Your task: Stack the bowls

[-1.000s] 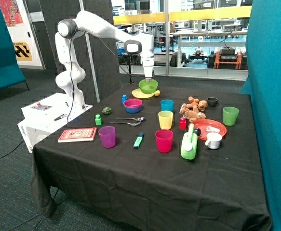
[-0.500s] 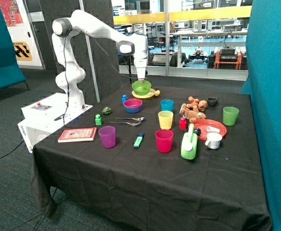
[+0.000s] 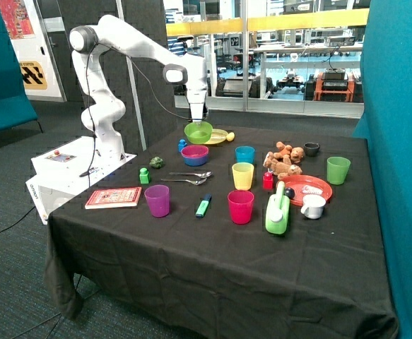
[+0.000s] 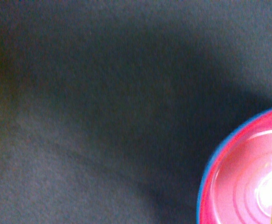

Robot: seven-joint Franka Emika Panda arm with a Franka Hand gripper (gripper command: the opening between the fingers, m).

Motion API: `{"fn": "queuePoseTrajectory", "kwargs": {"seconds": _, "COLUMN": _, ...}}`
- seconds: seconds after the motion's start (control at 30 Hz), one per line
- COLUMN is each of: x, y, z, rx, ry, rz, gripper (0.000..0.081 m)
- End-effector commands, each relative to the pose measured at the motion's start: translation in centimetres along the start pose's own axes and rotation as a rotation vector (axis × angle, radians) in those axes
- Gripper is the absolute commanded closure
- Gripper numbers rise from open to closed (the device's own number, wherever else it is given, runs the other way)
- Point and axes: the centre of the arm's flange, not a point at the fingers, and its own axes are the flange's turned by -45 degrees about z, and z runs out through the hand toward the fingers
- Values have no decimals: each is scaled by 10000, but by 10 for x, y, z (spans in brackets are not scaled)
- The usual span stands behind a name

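We have carried the lime green round plastic bowl (image 3: 198, 131) off the flat yellow plate (image 3: 218, 136). Our gripper (image 3: 197, 121) pinches its rim above the pink bowl nested in blue (image 3: 194, 154). Next, lower it in.

Three bowls (image 3: 198, 131), seven cups (image 3: 240, 206), two spoons (image 3: 184, 181).

The outside view is evenly lit and sharp, with bright daylight behind the glass at the back and only soft shadows on the black tablecloth (image 3: 213, 261). The wrist view is dim and blurred throughout. A broad soft shadow lies across the cloth there, and a pale glare sits inside the pink bowl (image 4: 247, 186), whose rim looks smeared.
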Motion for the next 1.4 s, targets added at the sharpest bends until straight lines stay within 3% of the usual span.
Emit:
{"fn": "queuePoseTrajectory", "kwargs": {"seconds": 0.0, "x": -20, "y": 3, "z": 11, "rx": -3, "ry": 10, "rz": 180, "gripper": 808}}
{"fn": "queuePoseTrajectory", "kwargs": {"seconds": 0.63, "x": -30, "y": 0, "z": 34, "rx": -3, "ry": 10, "rz": 145, "gripper": 808}}
{"fn": "queuePoseTrajectory", "kwargs": {"seconds": 1.37, "x": -19, "y": 2, "z": 50, "rx": -3, "ry": 10, "rz": -76, "gripper": 808}}
